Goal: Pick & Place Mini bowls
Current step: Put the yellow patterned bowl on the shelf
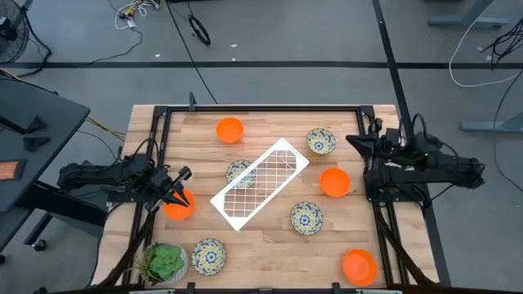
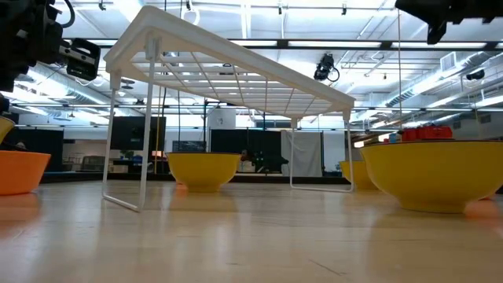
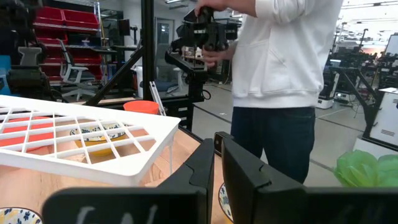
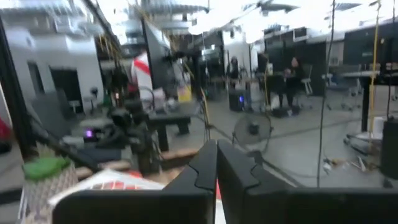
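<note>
Orange and patterned bowls lie scattered around the white wire rack (image 1: 260,183), which stands in the middle of the wooden table (image 1: 270,249). One patterned bowl (image 1: 239,171) sits under the rack's left end. Another patterned bowl is past the rack's far right corner, and one (image 1: 306,217) and another (image 1: 208,255) lie on its near side. Plain orange ones sit beyond the rack (image 1: 230,129), to its right (image 1: 334,182), and at the near right corner of the table (image 1: 359,265).

Left of the rack, the left gripper (image 1: 178,189) hangs right over one orange bowl (image 1: 179,207); in its wrist view the two fingers (image 3: 239,177) stand nearly together, with only a thin slit between them. The right gripper (image 1: 362,143) waits at the table's right edge, well apart from the rack, its fingers (image 4: 233,165) likewise pressed close.

With the claw this narrow, it would likely come down on the orange bowl's rim rather than around it, tipping or skating the bowl across the smooth wood toward the rack's leg. The potted plant (image 1: 164,263) sits near the same arm, so a wide swing could knock it. A person (image 3: 283,68) stands close in front of the table.
</note>
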You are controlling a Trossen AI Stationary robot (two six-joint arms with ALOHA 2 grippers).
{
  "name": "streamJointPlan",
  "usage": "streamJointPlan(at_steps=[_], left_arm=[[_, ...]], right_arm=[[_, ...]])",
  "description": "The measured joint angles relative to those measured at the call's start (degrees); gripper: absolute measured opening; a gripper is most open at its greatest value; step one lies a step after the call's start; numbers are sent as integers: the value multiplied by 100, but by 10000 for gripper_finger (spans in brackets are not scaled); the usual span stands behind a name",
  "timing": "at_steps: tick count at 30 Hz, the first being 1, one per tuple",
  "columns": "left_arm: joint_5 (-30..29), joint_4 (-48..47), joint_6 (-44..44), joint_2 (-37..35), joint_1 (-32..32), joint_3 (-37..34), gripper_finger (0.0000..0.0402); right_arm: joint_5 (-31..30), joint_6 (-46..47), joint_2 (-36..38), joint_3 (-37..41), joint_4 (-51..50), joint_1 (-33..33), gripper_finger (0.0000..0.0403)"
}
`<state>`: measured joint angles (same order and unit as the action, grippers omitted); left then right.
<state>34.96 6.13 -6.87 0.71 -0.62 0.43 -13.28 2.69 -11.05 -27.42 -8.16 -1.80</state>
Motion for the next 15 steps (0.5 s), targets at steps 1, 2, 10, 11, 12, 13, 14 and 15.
streamJointPlan(at_steps=[1, 2, 10, 11, 12, 13, 14, 15], left_arm=[[0, 0, 0, 0, 0, 0, 37], [2, 0, 0, 0, 0, 0, 37], [0, 0, -2, 0, 1, 0, 37], [0, 1, 0, 0, 0, 0, 37], [0, 0, 0, 0, 0, 0, 37], [0, 0, 0, 0, 0, 0, 37], [2, 0, 0, 0, 0, 0, 37], [2, 0, 0, 0, 0, 0, 37]], right_arm=[[-4, -33, -92, -165, -204, -1, 15], [-21, -97, -202, -319, -368, -7, 15], [-28, -471, -1187, -1327, -1385, -221, 15], [-27, -496, -1310, -1438, -1482, -273, 15], [-26, -519, -1429, -1540, -1591, -327, 15], [-26, -532, -1539, -1634, -1673, -394, 15], [-22, -535, -1639, -1730, -1742, -458, 15], [15, -535, -1733, -1824, -1816, -528, 15]])
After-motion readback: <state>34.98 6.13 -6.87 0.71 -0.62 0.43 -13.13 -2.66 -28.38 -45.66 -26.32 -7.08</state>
